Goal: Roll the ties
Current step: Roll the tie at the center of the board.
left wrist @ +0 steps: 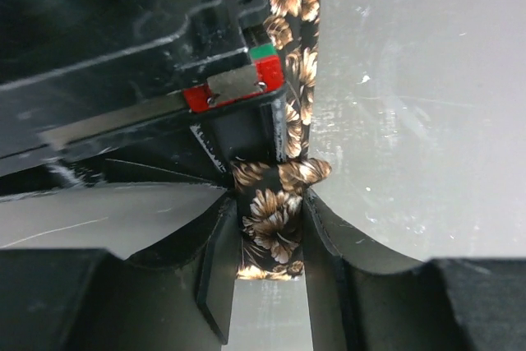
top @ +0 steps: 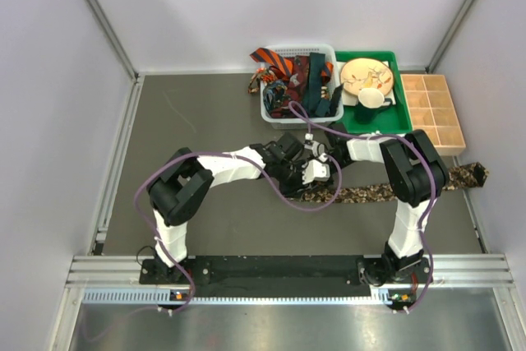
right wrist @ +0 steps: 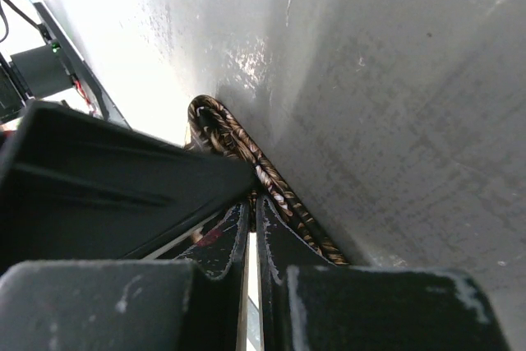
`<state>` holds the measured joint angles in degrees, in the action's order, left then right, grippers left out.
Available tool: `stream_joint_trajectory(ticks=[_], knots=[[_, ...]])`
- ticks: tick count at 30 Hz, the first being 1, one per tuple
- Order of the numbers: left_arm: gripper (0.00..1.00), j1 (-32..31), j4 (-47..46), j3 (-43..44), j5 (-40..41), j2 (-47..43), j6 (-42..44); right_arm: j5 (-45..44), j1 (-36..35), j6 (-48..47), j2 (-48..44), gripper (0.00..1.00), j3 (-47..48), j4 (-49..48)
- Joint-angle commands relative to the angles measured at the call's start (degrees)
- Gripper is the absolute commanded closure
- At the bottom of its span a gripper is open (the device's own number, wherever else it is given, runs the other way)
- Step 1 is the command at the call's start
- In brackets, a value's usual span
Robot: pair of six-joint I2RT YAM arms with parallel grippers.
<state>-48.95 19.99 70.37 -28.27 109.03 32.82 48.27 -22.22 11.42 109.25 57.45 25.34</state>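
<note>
— What do we have, biggest first?

— The dark grey table fills the middle of the top view. The left arm rises from the lower left, folds at its elbow and reaches right. The right arm rises from the lower right, bends over and reaches left. Their wrists meet at centre frame.

— And the tie we are working on?

— The brown-and-black floral tie lies flat as a long strip from centre frame towards the right edge, passing under the right arm. The other ties are heaped in the white mesh basket at upper centre. To its right are a green tray and a wooden divider box.

— The grippers?

— The left gripper is partly closed, with both fingers pressed on the floral tie from either side. The right gripper has its fingers fully together. The tie runs on edge just beside them, and we cannot tell whether any cloth is pinched.

— Any writing?

— Only a red-and-green tag on the black body at the upper left of the left wrist view. We can read no lettering on it.
</note>
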Motion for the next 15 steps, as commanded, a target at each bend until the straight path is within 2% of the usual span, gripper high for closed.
stream_joint_trajectory(ticks=[1,5,9,13,15], knots=[[0.60,-0.6,-1.6,1.0,3.7,1.4,-1.7,-2.7,0.2,-0.8,0.9,1.00,0.9,-3.0],[0.60,-1.1,-1.1,-0.9,6.7,2.1,-0.7,-0.9,0.2,0.0,0.3,1.00,0.9,-3.5],[0.63,-1.2,1.5,-1.5,8.6,3.1,0.8,0.7,0.7,-1.8,-1.0,1.00,2.4,0.2],[0.64,-1.2,2.7,-3.1,9.4,3.0,1.8,2.0,2.8,-4.2,-4.1,0.87,3.6,4.8],[0.66,-1.2,2.9,-3.5,9.5,2.9,2.0,2.9,3.6,-4.7,-5.4,0.77,4.1,6.6]])
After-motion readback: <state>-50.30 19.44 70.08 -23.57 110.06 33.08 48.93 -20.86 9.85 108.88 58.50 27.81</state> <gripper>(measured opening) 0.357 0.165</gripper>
